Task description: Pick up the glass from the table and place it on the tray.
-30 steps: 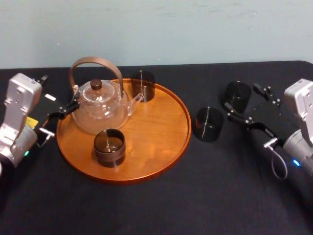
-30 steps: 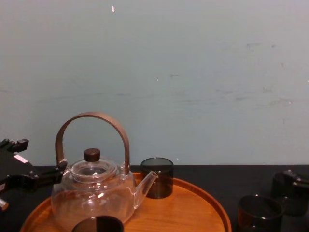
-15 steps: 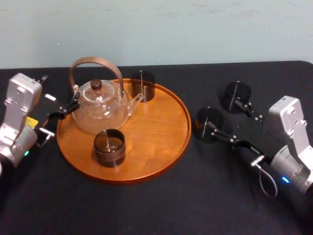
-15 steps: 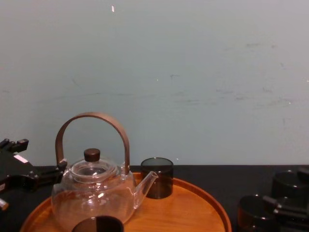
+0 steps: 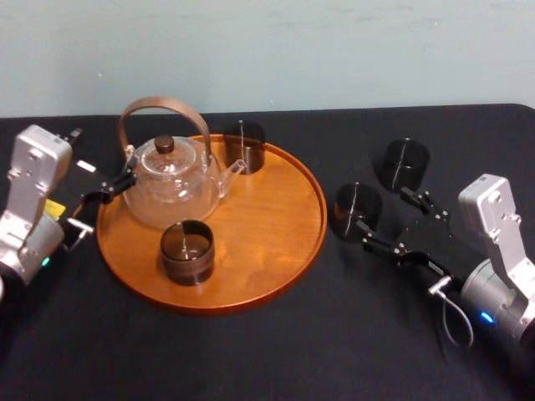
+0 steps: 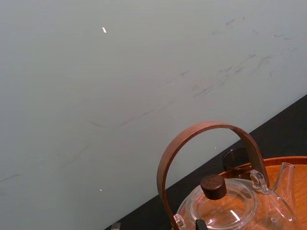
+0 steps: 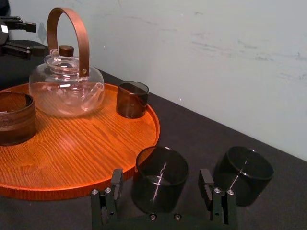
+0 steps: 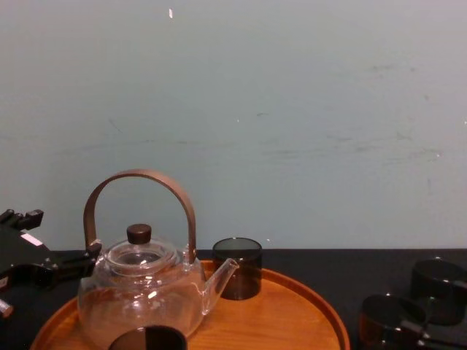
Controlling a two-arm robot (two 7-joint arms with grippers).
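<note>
Left gripper [image 5: 109, 189]: parked at the tray's left rim, beside the teapot [image 5: 171, 188]. Its grip is fully open.
Tray [image 5: 276, 251]: carries the teapot and two glasses [image 5: 187, 251], one at its front and one at its back.
Near glass [image 5: 357, 210]: upright on the table [image 5: 251, 351], just off the tray's right rim. It has not shifted over the last second.
Right gripper [image 5: 389, 219]: a second ago it stood by the far glass [image 5: 405, 163], farther right of the tray. It has since swung to face the near glass. Its fingers are spread wide and hold nothing.
Meaning: we judge the target chosen and the approach lined up, with the closing of the grip still to come.
Hard to make out: dark fingers against dark glass and table. We cannot tell whether the tips reach past the near glass or touch it. The chest view cuts that glass at its lower edge.
</note>
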